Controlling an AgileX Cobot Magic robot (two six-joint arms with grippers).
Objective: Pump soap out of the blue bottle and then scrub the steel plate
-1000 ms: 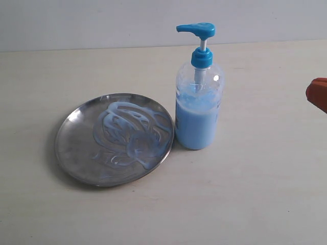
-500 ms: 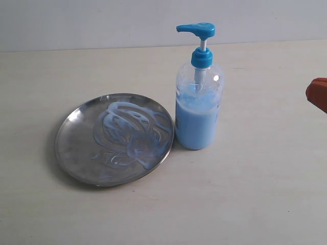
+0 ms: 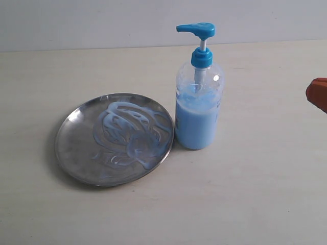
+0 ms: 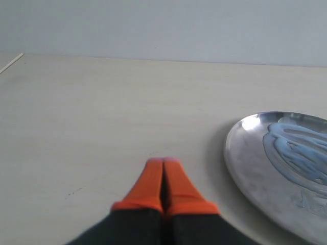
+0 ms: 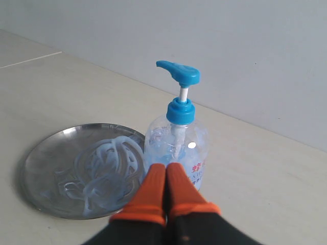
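The blue bottle (image 3: 199,102) stands upright at mid-table, pump head (image 3: 196,29) raised, half full of light blue liquid. Just left of it, rim nearly touching, lies the steel plate (image 3: 76,148), smeared with swirls of pale blue soap (image 3: 134,138). My right gripper (image 5: 166,166) is shut and empty, held back from the bottle (image 5: 176,148) and the plate (image 5: 46,158); only its orange tip (image 3: 318,93) shows at the exterior view's right edge. My left gripper (image 4: 163,161) is shut and empty over bare table, beside the plate's rim (image 4: 240,158). It is outside the exterior view.
The pale wooden table (image 3: 255,194) spreads around both objects. A light wall (image 3: 102,20) runs along its far edge.
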